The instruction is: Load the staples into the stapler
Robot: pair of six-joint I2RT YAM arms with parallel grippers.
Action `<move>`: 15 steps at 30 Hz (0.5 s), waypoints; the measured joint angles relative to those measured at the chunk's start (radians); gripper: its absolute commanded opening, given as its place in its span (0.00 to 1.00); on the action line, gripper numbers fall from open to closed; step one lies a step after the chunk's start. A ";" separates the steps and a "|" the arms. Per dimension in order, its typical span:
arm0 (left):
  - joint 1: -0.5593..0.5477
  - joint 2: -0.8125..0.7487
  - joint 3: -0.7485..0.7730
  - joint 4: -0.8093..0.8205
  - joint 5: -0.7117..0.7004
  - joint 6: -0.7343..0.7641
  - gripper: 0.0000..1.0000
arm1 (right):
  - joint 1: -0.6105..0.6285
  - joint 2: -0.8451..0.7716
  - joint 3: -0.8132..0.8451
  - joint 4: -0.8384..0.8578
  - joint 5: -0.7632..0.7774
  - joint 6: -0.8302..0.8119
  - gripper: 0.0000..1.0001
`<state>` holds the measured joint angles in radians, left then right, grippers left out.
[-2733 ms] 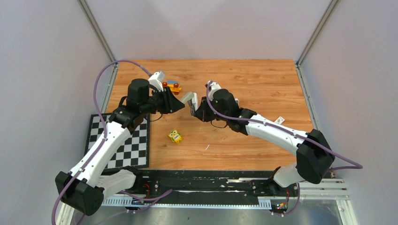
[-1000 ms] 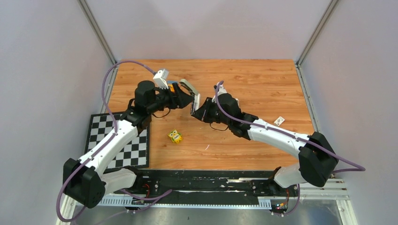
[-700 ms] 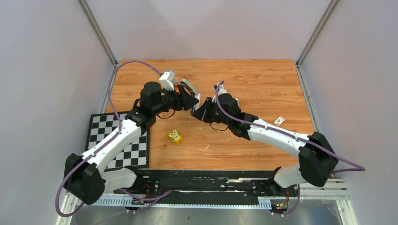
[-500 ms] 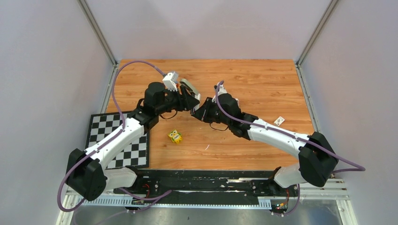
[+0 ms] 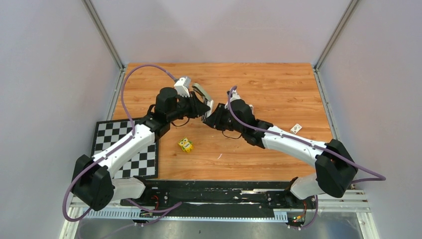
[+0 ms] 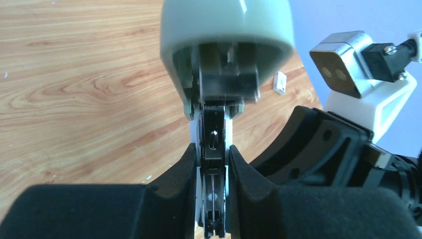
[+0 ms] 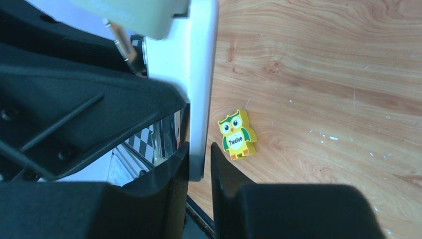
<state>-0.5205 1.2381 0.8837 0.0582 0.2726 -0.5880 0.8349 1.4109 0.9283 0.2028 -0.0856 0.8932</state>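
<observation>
Your left gripper (image 6: 213, 154) is closed down on the stapler (image 6: 226, 30), both pads pressed against the narrow black magazine (image 6: 214, 132) beneath the pale green cover. The stapler hangs hinged open above the table (image 5: 278, 89), between the two arms. Your right gripper (image 7: 200, 149) stands almost closed around the stapler's white base (image 7: 201, 74). One finger touches it and a sliver of gap shows at the other, so I cannot tell if it is pinching. The magazine channel looks dark, and I can't make out the staples in it. The small white box (image 6: 280, 82) lies well off to the right, too small to tell its contents. A yellow owl block (image 7: 237, 134) lies nearer you.
</observation>
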 measured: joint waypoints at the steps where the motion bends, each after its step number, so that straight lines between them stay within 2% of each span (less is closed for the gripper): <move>1: 0.000 0.005 0.000 0.000 -0.003 0.003 0.00 | 0.000 0.000 0.000 -0.001 0.000 0.000 0.38; 5: 0.000 0.031 0.002 0.005 -0.010 0.002 0.00 | -0.006 0.000 -0.005 -0.039 0.023 -0.012 0.70; 8: 0.000 0.061 0.010 0.007 -0.016 0.001 0.00 | -0.014 -0.016 -0.030 -0.064 0.056 -0.019 0.83; 10: 0.000 0.089 0.018 0.008 -0.037 0.009 0.00 | -0.015 -0.059 -0.065 -0.090 0.061 -0.025 0.99; 15: -0.006 0.177 0.032 0.012 -0.137 0.030 0.00 | -0.013 -0.214 -0.153 -0.140 0.110 -0.041 1.00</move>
<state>-0.5266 1.4151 0.9154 0.0700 0.1356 -0.5583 0.8223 1.1973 0.7757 0.0628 0.0246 0.8524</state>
